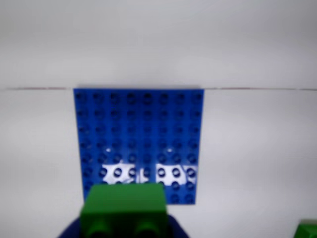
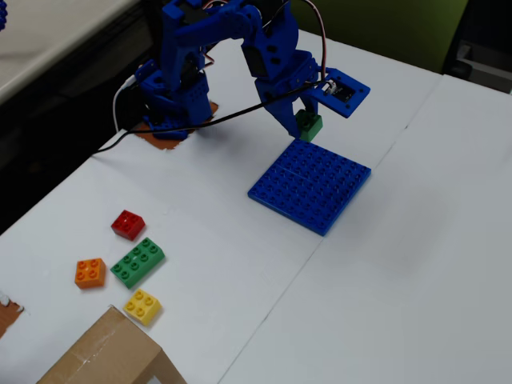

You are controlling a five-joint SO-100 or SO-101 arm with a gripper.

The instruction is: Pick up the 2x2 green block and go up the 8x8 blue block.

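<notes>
White tabletop (image 2: 416, 264), formed of panels joined by seams, is shown; a wide bare stretch is left open right of and below the baseplate in the fixed view.

8x8 blue block (image 2: 310, 186): laid flat near the table's middle, with one edge along a seam, all four edges clear of other objects. In the wrist view the 8x8 blue block (image 1: 138, 134) is seen with its far edge on a seam line.

Gripper (image 2: 302, 126): clenched on the 2x2 green block (image 2: 308, 126), which is held just at the baseplate's far corner; whether it touches the studs cannot be told. In the wrist view the 2x2 green block (image 1: 125, 210) is held at the plate's near edge.

Loose bricks, well apart at lower left of the fixed view: red brick (image 2: 128, 225), orange brick (image 2: 90, 273), long green brick (image 2: 138, 262), yellow brick (image 2: 142, 306).

Cardboard box (image 2: 104, 356): at the bottom edge.
</notes>
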